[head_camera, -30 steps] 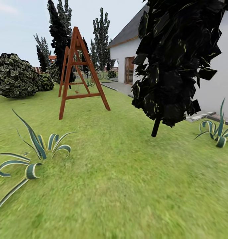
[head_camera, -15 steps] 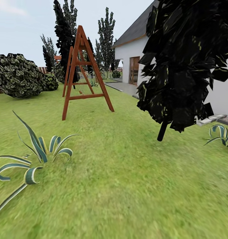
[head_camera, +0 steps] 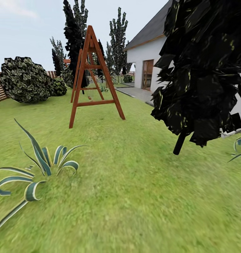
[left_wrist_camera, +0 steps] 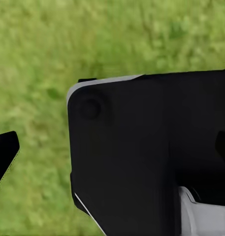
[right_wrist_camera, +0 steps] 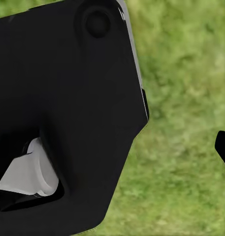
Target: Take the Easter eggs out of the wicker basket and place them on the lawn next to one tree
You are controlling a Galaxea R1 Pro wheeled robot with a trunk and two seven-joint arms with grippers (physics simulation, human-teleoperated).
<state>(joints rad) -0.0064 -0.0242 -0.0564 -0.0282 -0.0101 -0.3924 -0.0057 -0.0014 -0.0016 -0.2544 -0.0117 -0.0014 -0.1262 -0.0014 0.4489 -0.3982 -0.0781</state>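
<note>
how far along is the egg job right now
Nothing looks done. In the head view the lawn holds a dark-leaved tree, a wooden swing frame and a striped plant. Both wrist views look down on grass. Finding the basket and moving all three eggs remains.

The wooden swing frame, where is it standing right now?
In the head view the wooden swing frame stands on the lawn left of centre, in the middle distance, between the round shrub at left and the white house at right.
</note>
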